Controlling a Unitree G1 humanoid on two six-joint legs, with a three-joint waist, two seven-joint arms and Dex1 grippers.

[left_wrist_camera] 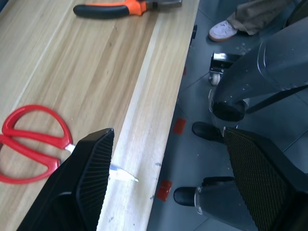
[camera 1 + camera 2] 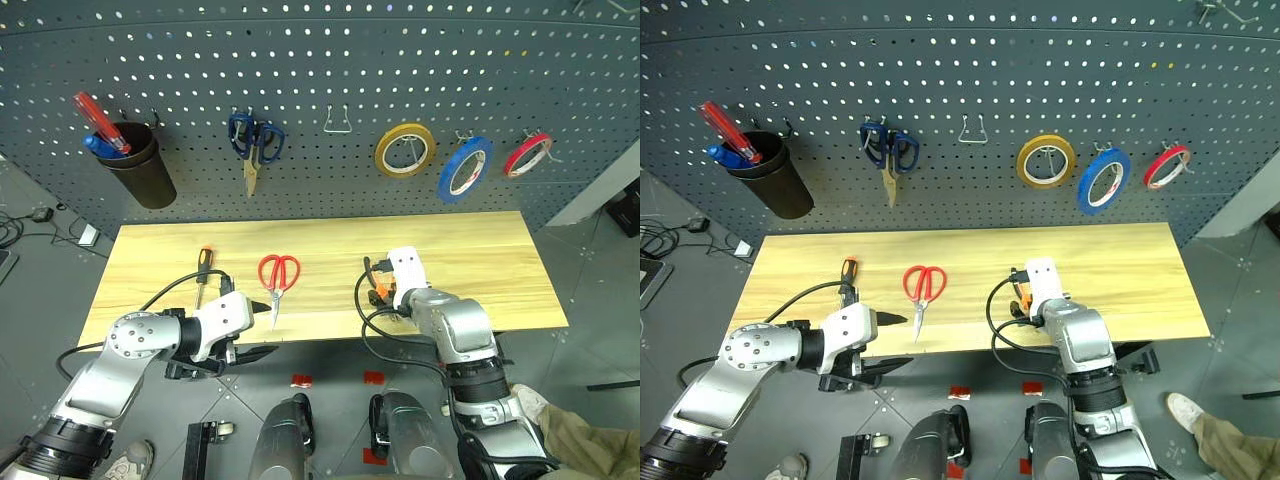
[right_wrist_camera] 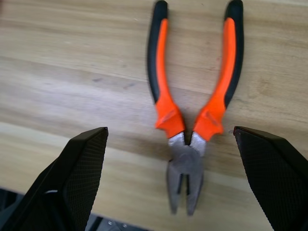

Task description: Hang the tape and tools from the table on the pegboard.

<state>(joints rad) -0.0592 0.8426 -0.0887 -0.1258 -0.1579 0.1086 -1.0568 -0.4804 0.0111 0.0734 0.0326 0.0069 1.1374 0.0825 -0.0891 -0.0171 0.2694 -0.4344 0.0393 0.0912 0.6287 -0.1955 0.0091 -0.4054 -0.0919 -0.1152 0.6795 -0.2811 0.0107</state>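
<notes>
The blue tape (image 2: 463,170) hangs on a hook of the pegboard (image 2: 330,60), between a yellow ring and a red one. On the table (image 2: 480,260) lie the screwdriver (image 2: 203,268), the red-handled scissors (image 2: 278,276) and the orange-and-black pliers (image 3: 192,110). My right gripper (image 3: 175,185) is open just above the pliers, one finger on each side of their steel nose. Open and holding nothing, my left gripper (image 2: 255,328) hangs at the table's front edge, just in front of the scissors' blade tip (image 1: 122,174).
Also on the pegboard are dark blue-handled scissors (image 2: 254,145), a yellow tape ring (image 2: 405,150), a red tape ring (image 2: 527,155), a bare wire hook (image 2: 338,122) and a black cup of pens (image 2: 138,165). A person's shoe (image 1: 222,30) is on the floor on the right.
</notes>
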